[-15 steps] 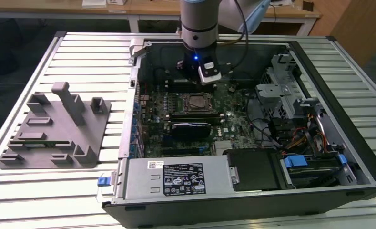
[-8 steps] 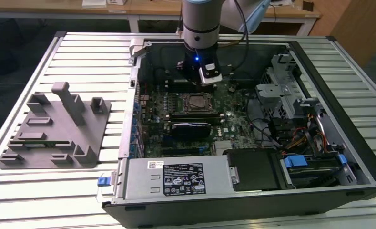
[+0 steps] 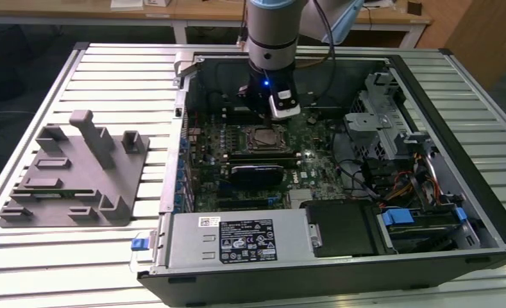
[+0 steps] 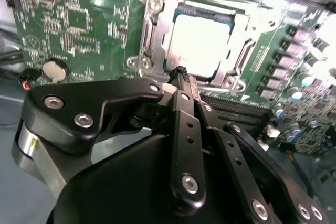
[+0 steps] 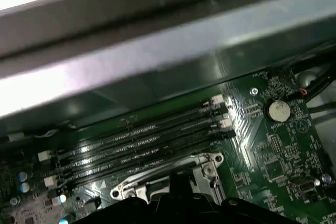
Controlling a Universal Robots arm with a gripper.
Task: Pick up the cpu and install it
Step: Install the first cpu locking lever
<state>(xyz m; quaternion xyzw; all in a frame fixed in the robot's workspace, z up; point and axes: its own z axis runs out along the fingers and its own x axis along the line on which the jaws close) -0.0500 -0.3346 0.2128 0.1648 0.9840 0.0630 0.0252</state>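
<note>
The cpu (image 4: pixel 202 43), a pale silver square, lies flat inside the motherboard socket (image 4: pixel 152 30), with the metal frame around it. In the exterior view the cpu (image 3: pixel 264 136) sits mid-board inside the open computer case (image 3: pixel 458 147). My gripper (image 4: pixel 181 73) hangs just over the socket's edge, beside the cpu, its black fingers drawn together to a point with nothing between them. The arm comes down from the far side, and the gripper (image 3: pixel 264 122) ends right above the socket. The first wrist view shows the socket frame (image 5: pixel 157 179) past the dark gripper body.
Black memory slots (image 5: pixel 142 145) run beside the socket, with a coin battery (image 5: pixel 277 110) close by. A power supply (image 3: pixel 235 240) fills the case's near side; a drive cage (image 3: pixel 381 128) and cables are on the exterior view's right. A grey fixture (image 3: pixel 73 173) sits outside, left.
</note>
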